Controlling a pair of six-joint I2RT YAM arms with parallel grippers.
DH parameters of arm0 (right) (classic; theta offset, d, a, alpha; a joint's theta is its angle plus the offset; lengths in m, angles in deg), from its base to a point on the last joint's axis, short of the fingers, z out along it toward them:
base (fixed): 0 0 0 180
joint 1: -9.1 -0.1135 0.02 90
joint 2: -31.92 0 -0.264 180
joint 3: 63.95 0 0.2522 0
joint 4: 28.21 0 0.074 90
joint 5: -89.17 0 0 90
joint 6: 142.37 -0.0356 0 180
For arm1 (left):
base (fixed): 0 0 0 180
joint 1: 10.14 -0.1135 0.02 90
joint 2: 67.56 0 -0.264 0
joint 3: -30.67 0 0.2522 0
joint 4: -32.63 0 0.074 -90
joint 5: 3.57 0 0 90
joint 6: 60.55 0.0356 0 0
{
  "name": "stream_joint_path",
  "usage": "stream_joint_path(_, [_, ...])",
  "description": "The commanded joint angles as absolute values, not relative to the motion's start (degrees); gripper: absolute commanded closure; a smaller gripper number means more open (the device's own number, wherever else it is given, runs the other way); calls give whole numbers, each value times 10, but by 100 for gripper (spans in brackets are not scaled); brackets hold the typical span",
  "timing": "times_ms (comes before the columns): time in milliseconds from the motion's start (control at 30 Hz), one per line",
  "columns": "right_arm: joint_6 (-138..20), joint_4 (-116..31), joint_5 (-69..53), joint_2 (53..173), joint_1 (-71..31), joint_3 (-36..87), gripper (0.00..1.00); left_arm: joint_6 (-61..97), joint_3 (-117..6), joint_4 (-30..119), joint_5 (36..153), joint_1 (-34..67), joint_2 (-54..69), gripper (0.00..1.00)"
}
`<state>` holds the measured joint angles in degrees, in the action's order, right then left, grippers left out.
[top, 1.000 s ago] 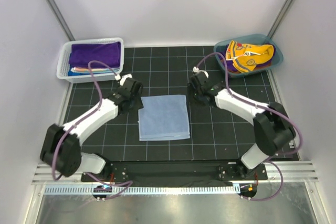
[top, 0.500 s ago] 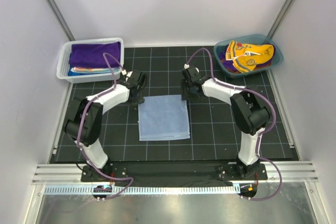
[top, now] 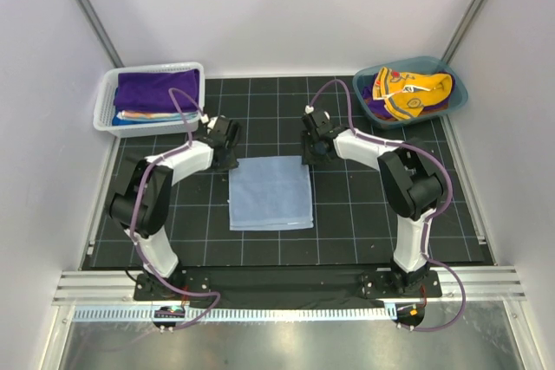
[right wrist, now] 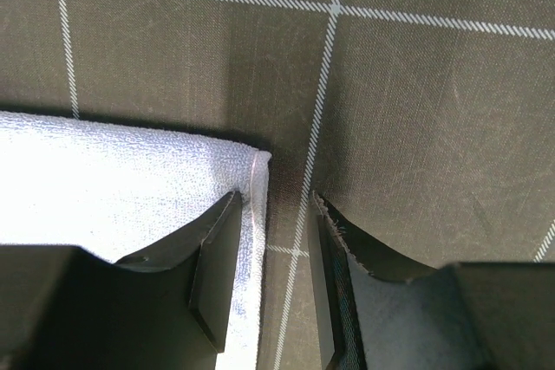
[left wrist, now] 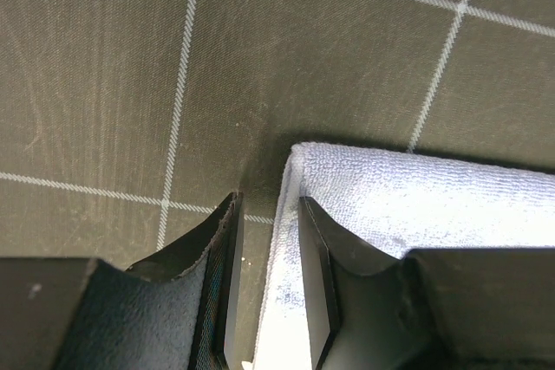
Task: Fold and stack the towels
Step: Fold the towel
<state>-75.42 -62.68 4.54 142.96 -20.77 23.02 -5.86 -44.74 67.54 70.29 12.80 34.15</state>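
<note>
Black grid mat (top: 364,214), one. Light blue towel (top: 270,192), one, folded flat. White mesh basket (top: 104,101), one, far-left of it, purple towel (top: 156,90) topmost. Teal tub (top: 458,93), one, far-right, holding yellow-orange towel (top: 416,88). Left gripper (left wrist: 269,205) and right gripper (right wrist: 275,201), jaws parted, straddling its far corners.

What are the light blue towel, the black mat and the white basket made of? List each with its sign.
Light blue towel: soft terry or microfibre cloth by the look, matt; fine nap, hemmed corner.
Black mat: probably vinyl or rubber, slight sheen; fine scratches, printed white grid.
White basket: likely moulded plastic; latticed walls.
</note>
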Motion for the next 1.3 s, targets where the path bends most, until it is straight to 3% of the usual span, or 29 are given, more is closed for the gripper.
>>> stream_joint_path(0, [-743, -599, 50, 1430, -203, 243, 57, -48, -433, 616, 721, 120, 302, 65])
stream_joint_path(967, [-740, -587, 23, 1469, -200, 258, 60, -32, -422, 554, 800, 81, 353, 69])
stream_joint_path(1267, [-737, -589, 25, 1482, -200, 269, 75, -32, -423, 535, 799, 78, 367, 75])
